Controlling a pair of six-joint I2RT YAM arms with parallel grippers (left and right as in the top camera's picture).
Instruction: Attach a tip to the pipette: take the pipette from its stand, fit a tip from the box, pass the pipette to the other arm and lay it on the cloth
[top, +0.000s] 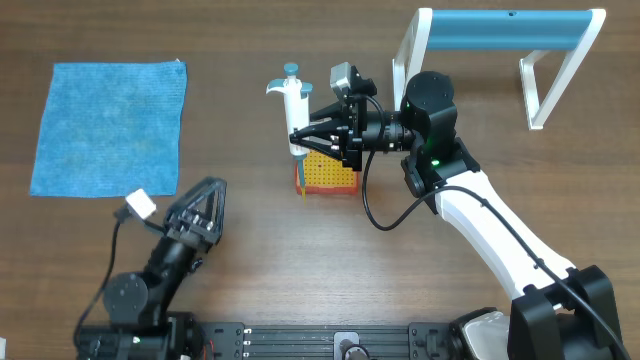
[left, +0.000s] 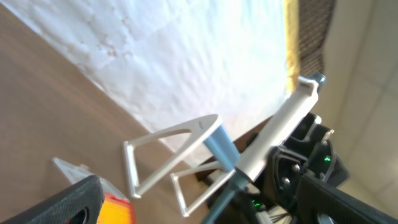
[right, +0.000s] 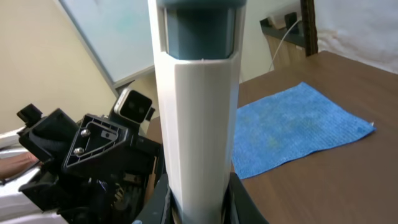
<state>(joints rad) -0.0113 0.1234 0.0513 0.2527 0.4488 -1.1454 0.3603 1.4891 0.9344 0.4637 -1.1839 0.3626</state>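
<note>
The white pipette (top: 291, 102) with a blue top stands upright, with my right gripper (top: 301, 135) shut on its body above the near left part of the orange-and-yellow tip box (top: 328, 175). Its lower end is hidden. In the right wrist view the pipette (right: 198, 118) stands between the fingers, with the blue cloth (right: 292, 127) on the table beyond. My left gripper (top: 208, 190) is open and holds nothing, low at the front left and pointing toward the box. In its wrist view I see the pipette (left: 277, 140) and the box's corner (left: 117, 209).
The blue cloth (top: 110, 128) lies flat at the back left. The pipette stand (top: 500, 35), a white frame with a blue bar, is at the back right, also seen as the stand (left: 177, 152) in the left wrist view. Bare wooden table lies between the arms.
</note>
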